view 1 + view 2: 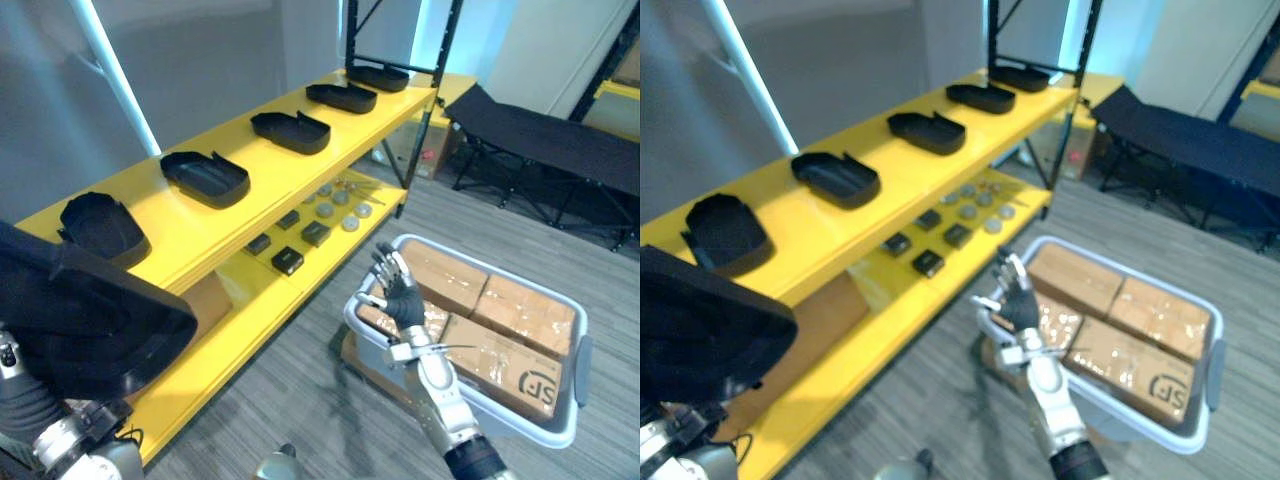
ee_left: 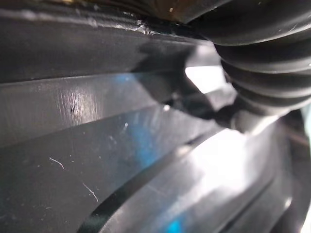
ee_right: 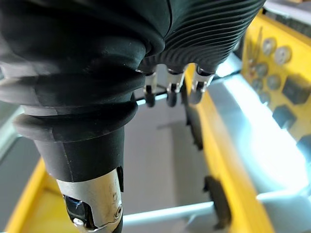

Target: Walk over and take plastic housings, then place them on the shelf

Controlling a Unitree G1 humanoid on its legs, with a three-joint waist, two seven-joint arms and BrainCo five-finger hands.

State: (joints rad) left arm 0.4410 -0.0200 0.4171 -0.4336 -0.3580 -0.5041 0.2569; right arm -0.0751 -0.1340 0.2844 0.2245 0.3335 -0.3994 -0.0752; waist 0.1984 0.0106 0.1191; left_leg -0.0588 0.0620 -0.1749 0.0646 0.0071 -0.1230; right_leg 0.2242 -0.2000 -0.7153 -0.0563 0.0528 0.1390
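Big black housing [image 1: 90,320] nearest, lower left, against L hand [image 2: 262,58]; fingers hidden, can't tell grip. R hand [image 1: 400,295], fingers straight & spread, over near corner of grey bin [image 1: 560,428] w/ cardboard boxes [image 1: 525,310]. Beyond: five more housings [image 1: 205,178] in a row on top of yellow shelf [image 1: 260,175].

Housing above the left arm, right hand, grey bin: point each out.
housing [image 1: 90,320], left eye view, dark outer shell
right hand [image 1: 404,299], left eye view, back of hand
grey bin [image 1: 540,431], left eye view, near rim
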